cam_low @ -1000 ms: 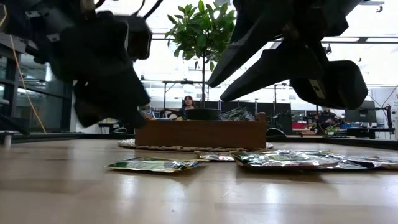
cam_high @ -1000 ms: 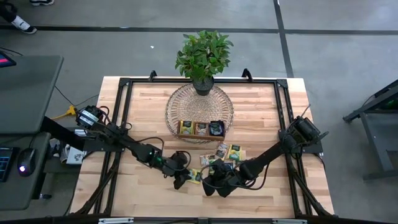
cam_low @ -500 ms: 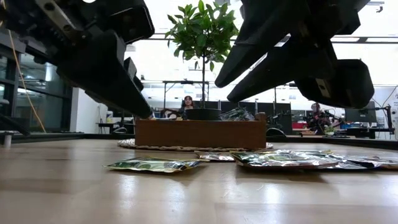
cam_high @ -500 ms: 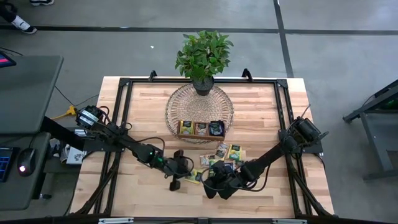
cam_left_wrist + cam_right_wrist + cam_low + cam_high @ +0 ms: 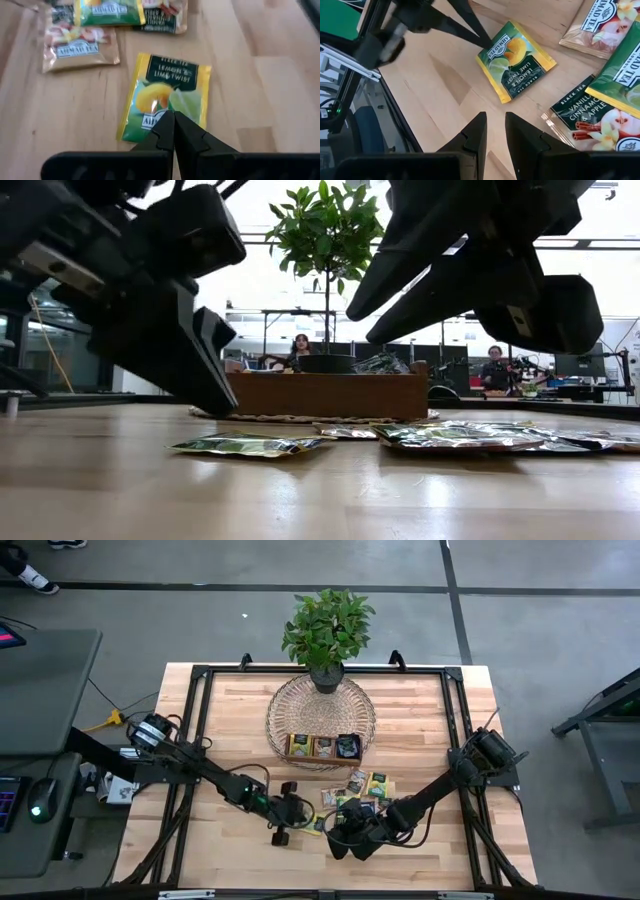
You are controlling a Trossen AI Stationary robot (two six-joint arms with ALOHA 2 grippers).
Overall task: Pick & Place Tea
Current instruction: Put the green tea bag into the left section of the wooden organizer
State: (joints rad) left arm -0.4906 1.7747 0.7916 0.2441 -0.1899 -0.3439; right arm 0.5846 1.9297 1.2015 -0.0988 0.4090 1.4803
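Yellow-green lemon-lime sachet lies flat on the wood surface, near the front edge and just left of the loose pile of tea sachets. Left gripper sits right at the sachet's near edge, fingers fully closed against each other; from the wrist view the tips look to overlap the wrapper's edge, but I can't tell whether any foil is actually pinched. In the low view the sachet lies flat on the wood, so my read is a grasp attempt that may have caught nothing. Right gripper hovers just beside the same sachet, fingers slightly apart, holding nothing. Step in hand: picking this one sachet for the wooden tray, which stands on the woven mat further back, with sachets already in its compartments. Next move, as I judge it: lift gently and check the sachet comes along; if not, reopen and come in lower on the edge. Room: open wood left of the sachet, right arm crowds the other side, potted plant stands behind the tray.
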